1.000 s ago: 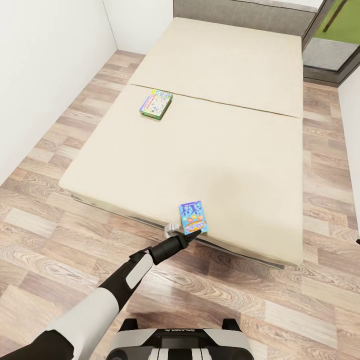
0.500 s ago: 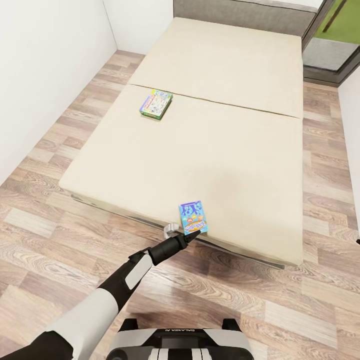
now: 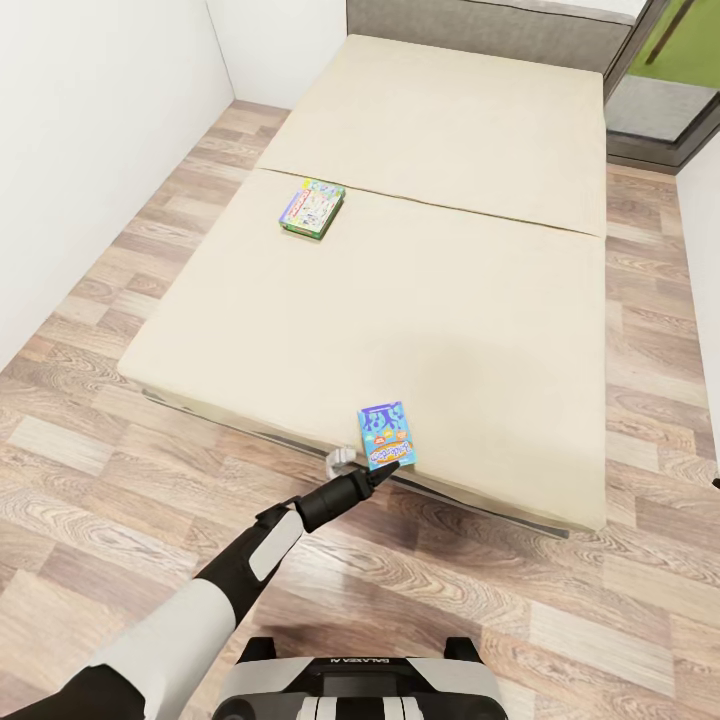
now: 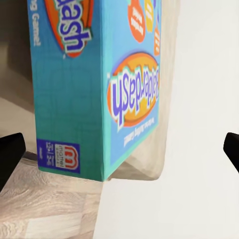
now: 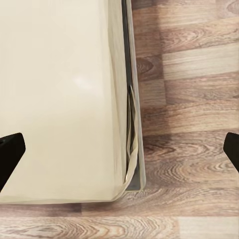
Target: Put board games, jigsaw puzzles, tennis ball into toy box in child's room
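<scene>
On the beige bed (image 3: 450,300) lie two board games. A white-green box (image 3: 312,208) rests flat near the far left side. A small blue box (image 3: 387,435) sits at the bed's near edge. My left gripper (image 3: 388,470) reaches up to that box's near end. In the left wrist view the blue box (image 4: 94,84) looms close between the widely spread black fingertips (image 4: 10,152), so the left gripper (image 4: 119,154) is open. My right gripper (image 5: 119,154) is open too, with nothing between its fingers, above a corner of the bed (image 5: 59,99).
Wood-plank floor (image 3: 560,620) surrounds the bed. A white wall (image 3: 90,130) runs along the left. A grey headboard (image 3: 480,30) and a dark-framed glass door (image 3: 670,70) stand at the far end. The robot's base (image 3: 350,690) shows at the bottom edge.
</scene>
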Available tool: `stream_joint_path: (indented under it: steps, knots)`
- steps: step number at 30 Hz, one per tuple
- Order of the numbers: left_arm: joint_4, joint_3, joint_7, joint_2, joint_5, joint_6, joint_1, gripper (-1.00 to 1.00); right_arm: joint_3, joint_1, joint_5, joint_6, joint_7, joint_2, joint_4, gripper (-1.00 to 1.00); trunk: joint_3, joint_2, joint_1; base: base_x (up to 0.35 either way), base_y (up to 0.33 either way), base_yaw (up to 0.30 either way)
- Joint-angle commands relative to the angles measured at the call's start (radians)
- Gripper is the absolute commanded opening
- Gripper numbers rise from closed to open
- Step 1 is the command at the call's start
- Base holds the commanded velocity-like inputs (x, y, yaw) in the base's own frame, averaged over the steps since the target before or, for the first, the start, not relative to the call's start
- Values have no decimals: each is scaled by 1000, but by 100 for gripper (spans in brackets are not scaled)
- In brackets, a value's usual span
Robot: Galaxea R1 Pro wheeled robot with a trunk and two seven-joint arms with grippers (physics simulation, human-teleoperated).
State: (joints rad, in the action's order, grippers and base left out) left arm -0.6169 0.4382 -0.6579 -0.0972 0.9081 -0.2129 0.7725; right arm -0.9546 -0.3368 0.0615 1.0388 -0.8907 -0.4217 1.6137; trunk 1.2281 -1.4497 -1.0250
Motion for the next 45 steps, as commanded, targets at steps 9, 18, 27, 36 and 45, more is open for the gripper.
stream_joint_path:
  steps: [9,18,27,36,45]
  knots:
    - [0,0,-1,0,11,-10,-2,100,-1,-1,6,8,0,0,0,100,0,0,0,0,0,0]
    - [0,-1,5,0,11,-11,-2,100,-1,-1,6,7,0,0,0,100,0,0,0,0,0,0]
    - [0,0,12,-1,11,-12,-1,100,-1,-1,6,7,0,0,0,100,0,0,0,0,0,0]
    - [0,0,14,-2,11,-13,2,100,-1,-1,6,7,0,0,0,100,0,0,0,0,0,0]
    - [2,0,22,-2,11,-14,5,100,-1,0,6,7,0,0,0,100,0,0,0,0,0,0]
